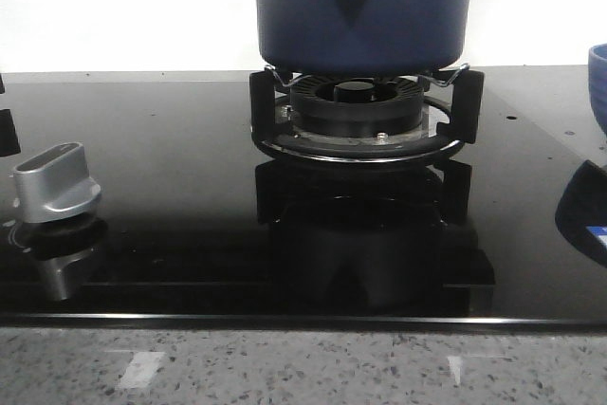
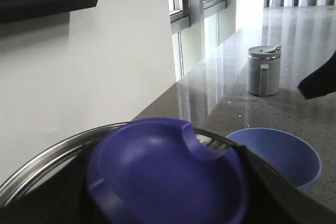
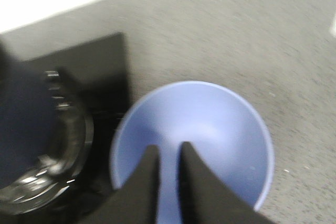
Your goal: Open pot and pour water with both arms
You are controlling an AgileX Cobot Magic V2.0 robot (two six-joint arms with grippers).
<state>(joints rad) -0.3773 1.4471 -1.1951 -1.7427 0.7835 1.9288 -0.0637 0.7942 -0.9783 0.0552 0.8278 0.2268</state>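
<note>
The pot (image 1: pixel 364 9), dark navy with its pointed handle mount and single rivet facing the camera, sits on the burner grate (image 1: pixel 365 116) at the far middle of the black glass hob (image 1: pixel 171 187); its upper part runs out of the front view, so whether it is covered cannot be read there. Left wrist view: a purple-blue lid knob (image 2: pixel 165 174) with a metal lid rim (image 2: pixel 47 163) around it fills the near field, so the left gripper (image 2: pixel 168 208) looks set right at the knob, likely for the opening step; its jaws are mostly hidden, so grasping or released cannot be told. Right gripper (image 3: pixel 168 161) hangs over the light-blue bowl (image 3: pixel 220 135), jaws drawn nearly together with only a slit between and nothing in it. The bowl stands on the grey worktop (image 3: pixel 252 40) just right of the hob, probably placed there to receive the water. Silver stove dial (image 1: pixel 55 182) near left. Grey lidded mug (image 2: pixel 264 70) stands far off along the worktop.
</note>
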